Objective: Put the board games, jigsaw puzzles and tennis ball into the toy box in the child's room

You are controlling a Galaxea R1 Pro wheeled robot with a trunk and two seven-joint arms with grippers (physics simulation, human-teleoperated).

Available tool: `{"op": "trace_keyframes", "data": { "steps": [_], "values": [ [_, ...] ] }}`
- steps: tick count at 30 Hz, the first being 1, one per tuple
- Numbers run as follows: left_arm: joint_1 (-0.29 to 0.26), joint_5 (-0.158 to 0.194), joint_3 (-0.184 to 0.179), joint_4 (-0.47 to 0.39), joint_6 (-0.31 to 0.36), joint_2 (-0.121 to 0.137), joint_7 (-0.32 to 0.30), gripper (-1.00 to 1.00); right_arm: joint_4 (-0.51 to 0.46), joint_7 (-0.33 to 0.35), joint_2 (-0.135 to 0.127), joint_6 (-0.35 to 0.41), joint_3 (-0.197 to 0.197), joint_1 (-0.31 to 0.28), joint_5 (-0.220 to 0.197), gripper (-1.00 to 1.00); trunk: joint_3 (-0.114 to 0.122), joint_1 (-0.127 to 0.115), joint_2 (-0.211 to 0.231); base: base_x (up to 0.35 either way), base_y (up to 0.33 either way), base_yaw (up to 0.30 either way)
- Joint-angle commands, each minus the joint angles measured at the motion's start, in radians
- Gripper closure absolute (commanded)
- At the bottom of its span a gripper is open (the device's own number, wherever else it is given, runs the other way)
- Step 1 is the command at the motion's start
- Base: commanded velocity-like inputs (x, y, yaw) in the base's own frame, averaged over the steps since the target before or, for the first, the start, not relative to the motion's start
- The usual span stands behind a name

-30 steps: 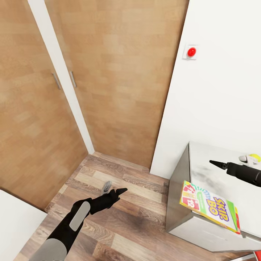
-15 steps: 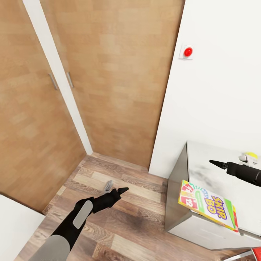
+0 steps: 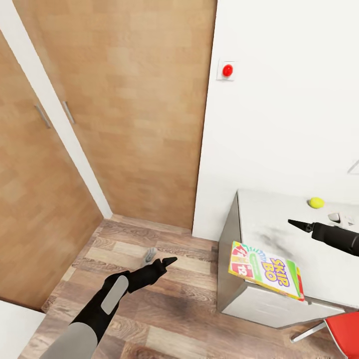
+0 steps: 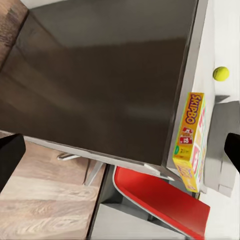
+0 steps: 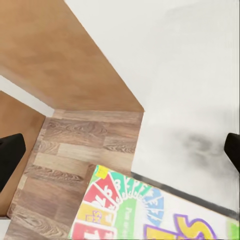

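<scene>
Risking a knock: Skip-Bo board game [image 3: 266,269] overhanging near-left corner of table [image 3: 259,209], right gripper [image 3: 299,225] hovering just above, tips wide apart. Tennis ball [image 3: 315,202] sitting far on tabletop, possibly rolling if bumped. Left gripper [image 3: 167,261] hanging over wood floor [image 3: 164,309], also open. Closet doors [image 3: 124,99] far left, white wall [image 3: 284,99], red chair [image 3: 344,331] near right.
</scene>
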Motion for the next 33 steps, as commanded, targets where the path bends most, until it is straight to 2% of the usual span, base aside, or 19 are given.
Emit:
{"op": "trace_keyframes", "data": {
  "steps": [1,19,33],
  "values": [
    [-0.001,0.006,0.000,0.000,0.005,0.000,0.000,-1.00,0.000,0.007,0.000,0.005,-0.001,-0.001,0.006,-1.00,-0.002,0.001,-0.002,0.000,0.000,-0.271],
    [-0.001,0.005,0.000,0.001,0.002,0.000,-0.007,-1.00,-0.001,0.007,0.001,0.028,-0.001,-0.001,0.007,-1.00,-0.002,0.001,-0.002,0.000,0.000,-0.264],
    [-0.001,0.005,0.001,0.001,-0.003,-0.001,-0.005,-1.00,0.009,0.007,0.000,0.039,-0.001,-0.001,0.007,-1.00,-0.002,0.001,-0.002,0.000,0.000,-0.069]
  ]
}}
